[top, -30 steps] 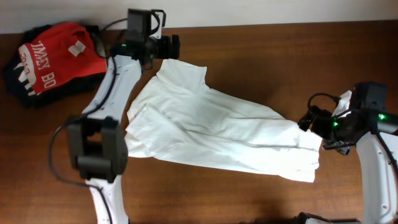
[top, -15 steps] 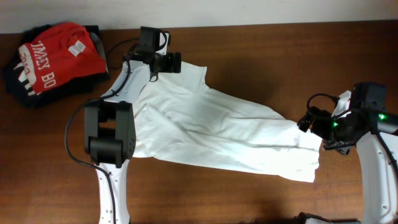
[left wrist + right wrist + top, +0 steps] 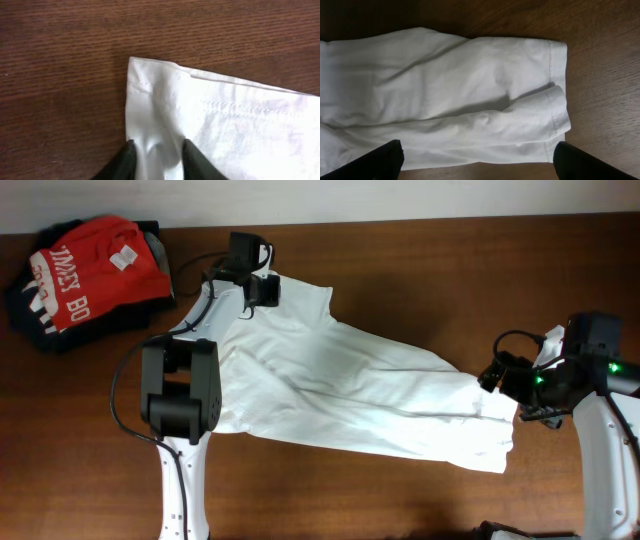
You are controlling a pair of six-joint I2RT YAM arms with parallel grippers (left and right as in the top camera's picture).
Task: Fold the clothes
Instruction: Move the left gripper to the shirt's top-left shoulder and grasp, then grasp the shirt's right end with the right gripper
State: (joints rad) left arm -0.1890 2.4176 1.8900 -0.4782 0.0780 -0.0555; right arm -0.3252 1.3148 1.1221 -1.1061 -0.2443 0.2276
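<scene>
Overhead view: the big brown tabletop (image 3: 400, 500) is carrying the white T-shirt (image 3: 340, 385), which is lying spread across the middle w/ bumps. The red shirt (image 3: 90, 265) is sitting on dark clothes (image 3: 22, 315) in the far left corner, well apart. The left end effector (image 3: 159, 159) is pinching a little fold near the T-shirt's corner. The right end effector (image 3: 477, 150) is hanging spread wide over the other end, gripping nothing.

Risk, I think: that pinch is small, so thin cloth may be slipping out on a pull, or only 1 layer is lifting & the fold is going crooked.

No boxes or bins are showing.
</scene>
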